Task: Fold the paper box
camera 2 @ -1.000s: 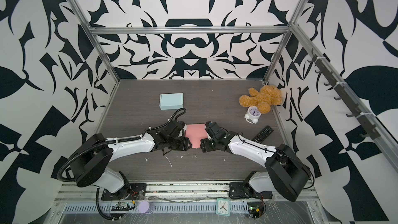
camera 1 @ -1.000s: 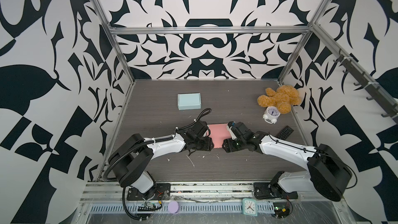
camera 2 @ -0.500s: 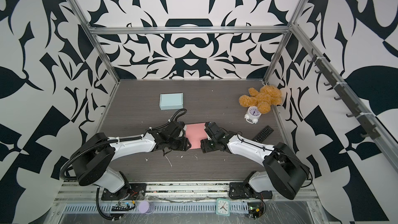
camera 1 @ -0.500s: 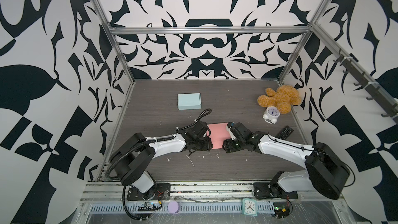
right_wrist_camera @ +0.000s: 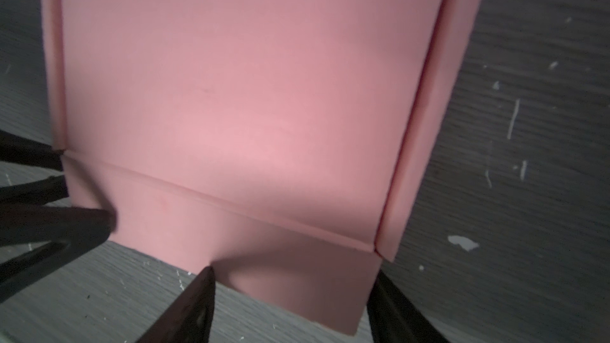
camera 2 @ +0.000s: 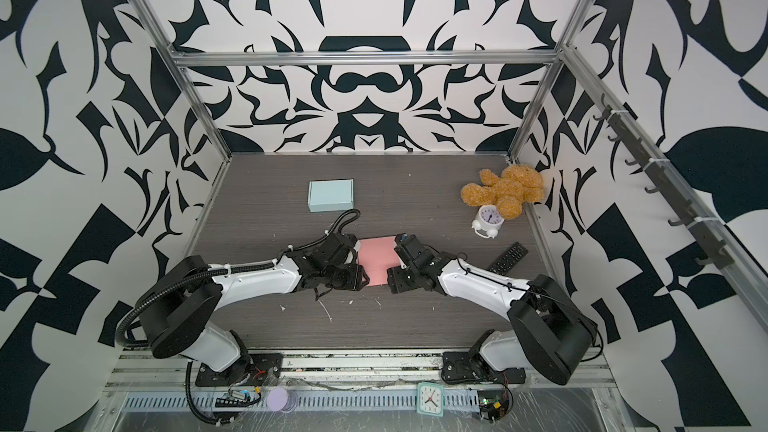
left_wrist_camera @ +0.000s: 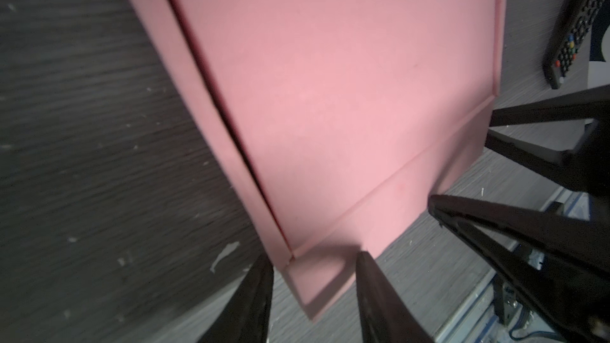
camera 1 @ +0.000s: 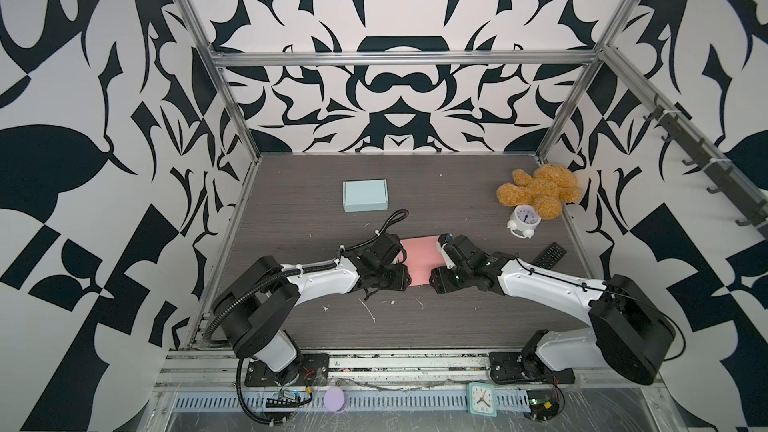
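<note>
Three walls [camera 1: 395, 76] of bold black-and-white print around a dark wood-grain tabletop [camera 1: 291, 243]. Left of centre, left gripper [left_wrist_camera: 313, 256], jaws parted astride a flap corner. Dead centre, flat on the tabletop: matte pink paper box [camera 1: 419, 255], sharply creased. Right of it, right gripper [right_wrist_camera: 293, 272], jaws spread wide astride the flap, clamping nothing.

Stereo pair sat high at the front, above the arm bases [camera 1: 282, 367], looking down and back over the whole table [camera 1: 457, 326]; both top views gave nearly the same scene. Wrist cams were v. close to the pink box [left_wrist_camera: 330, 94], at opposite ends of its front flap, both looking down on it. All four shared that box; left wrist cam also caught the remote [left_wrist_camera: 581, 28].
</note>
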Robot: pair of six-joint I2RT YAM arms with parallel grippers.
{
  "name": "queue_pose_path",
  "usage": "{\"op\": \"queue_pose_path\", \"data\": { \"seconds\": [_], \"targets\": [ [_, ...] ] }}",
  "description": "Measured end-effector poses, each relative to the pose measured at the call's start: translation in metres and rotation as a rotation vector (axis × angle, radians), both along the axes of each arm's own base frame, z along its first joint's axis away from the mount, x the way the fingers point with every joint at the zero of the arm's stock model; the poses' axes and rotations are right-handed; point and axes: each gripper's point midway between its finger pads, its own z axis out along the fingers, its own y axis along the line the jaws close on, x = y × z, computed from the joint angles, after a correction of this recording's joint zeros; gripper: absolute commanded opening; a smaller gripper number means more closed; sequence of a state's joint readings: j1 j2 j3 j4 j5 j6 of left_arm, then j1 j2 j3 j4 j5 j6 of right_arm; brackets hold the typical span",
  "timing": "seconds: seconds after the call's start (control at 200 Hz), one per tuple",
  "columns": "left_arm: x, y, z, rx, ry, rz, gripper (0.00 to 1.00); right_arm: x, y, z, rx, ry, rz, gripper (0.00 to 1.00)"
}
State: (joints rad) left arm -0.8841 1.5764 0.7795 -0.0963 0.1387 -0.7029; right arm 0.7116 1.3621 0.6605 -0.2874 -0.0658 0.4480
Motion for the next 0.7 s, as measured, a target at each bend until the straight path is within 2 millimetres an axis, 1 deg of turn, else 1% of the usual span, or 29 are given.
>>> {"op": "queue_pose_path", "data": {
  "seconds": [0.375, 0.45, 0.7],
  "targets": [
    [0.0006, -0.0007, 0.0038, -0.009, -0.007, 0.000, 0.44, -0.0002, 0.0026, 0.0025, -0.006, -0.008, 0.009, 0.72],
    [0.0007, -0.0008, 0.0041, -0.010, -0.008, 0.001, 0.46, -0.0005, 0.0028, 0.0025, -0.007, -0.008, 0.010, 0.72],
    [0.0011, -0.0010, 0.0072, -0.016, -0.013, 0.002, 0.48, -0.0067, 0.0051, 0.0053, -0.008, -0.007, 0.021, 0.72]
  ]
}}
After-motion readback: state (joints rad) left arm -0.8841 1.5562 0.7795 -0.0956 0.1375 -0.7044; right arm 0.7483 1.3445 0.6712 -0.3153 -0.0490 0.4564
